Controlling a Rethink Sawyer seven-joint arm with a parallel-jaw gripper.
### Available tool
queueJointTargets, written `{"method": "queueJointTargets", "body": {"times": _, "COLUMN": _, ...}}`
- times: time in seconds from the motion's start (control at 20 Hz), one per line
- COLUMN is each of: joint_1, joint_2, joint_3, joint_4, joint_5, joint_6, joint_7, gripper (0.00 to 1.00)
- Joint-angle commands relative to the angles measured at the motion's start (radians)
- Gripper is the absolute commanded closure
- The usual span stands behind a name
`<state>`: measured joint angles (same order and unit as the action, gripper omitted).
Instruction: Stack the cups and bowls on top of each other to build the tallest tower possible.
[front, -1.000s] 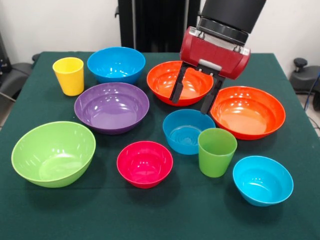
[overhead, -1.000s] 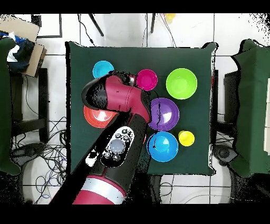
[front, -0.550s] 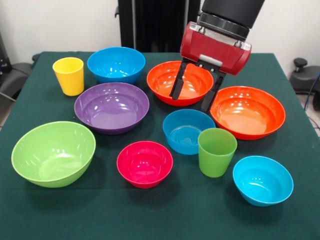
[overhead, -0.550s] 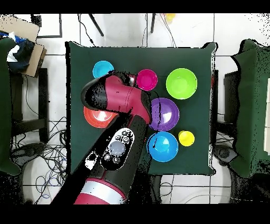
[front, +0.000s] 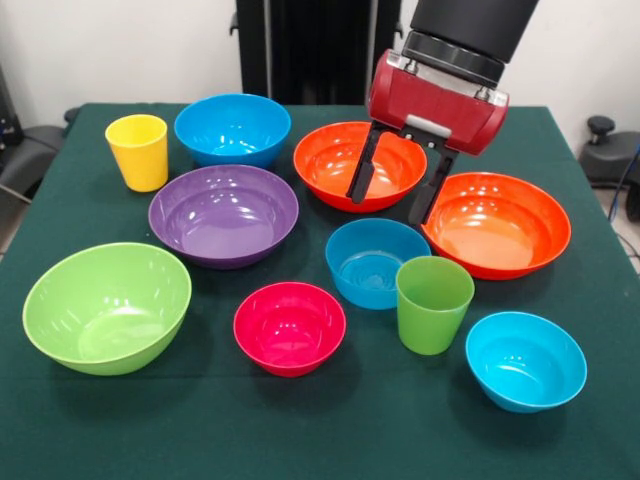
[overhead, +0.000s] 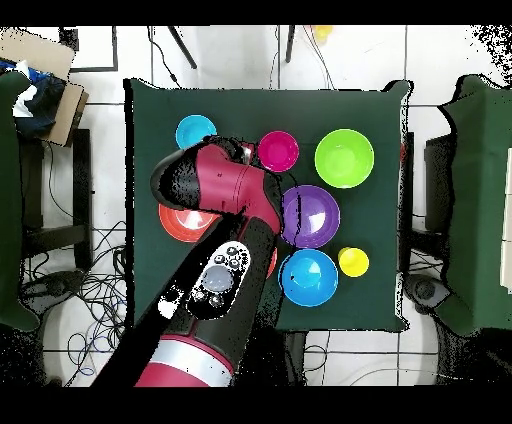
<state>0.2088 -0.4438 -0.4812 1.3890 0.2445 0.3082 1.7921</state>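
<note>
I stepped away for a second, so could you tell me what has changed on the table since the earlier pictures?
Only the gripper moved: it drifted slightly toward the picture's right in the front view, open and empty above the gap between the two orange bowls. It took hold of nothing. All cups and bowls stayed put, unstacked.

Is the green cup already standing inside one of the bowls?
No, the green cup stands alone on the table, beside the blue bowl.
</note>
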Motion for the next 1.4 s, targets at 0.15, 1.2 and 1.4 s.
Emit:
{"method": "queueJointTargets", "body": {"times": 0.15, "joint_1": 0.009, "joint_2": 0.095, "joint_3": 0.113, "joint_4": -0.013, "joint_5": -0.007, "joint_6": -0.071, "joint_7": 0.169, "gripper": 0.00}}
{"method": "queueJointTargets", "body": {"times": 1.2, "joint_1": 0.041, "joint_2": 0.146, "joint_3": 0.082, "joint_4": -0.029, "joint_5": 0.029, "joint_6": -0.125, "joint_7": 0.210, "gripper": 0.00}}
{"method": "queueJointTargets", "body": {"times": 1.4, "joint_1": 0.042, "joint_2": 0.142, "joint_3": 0.082, "joint_4": -0.025, "joint_5": 0.023, "joint_6": -0.124, "joint_7": 0.217, "gripper": 0.00}}
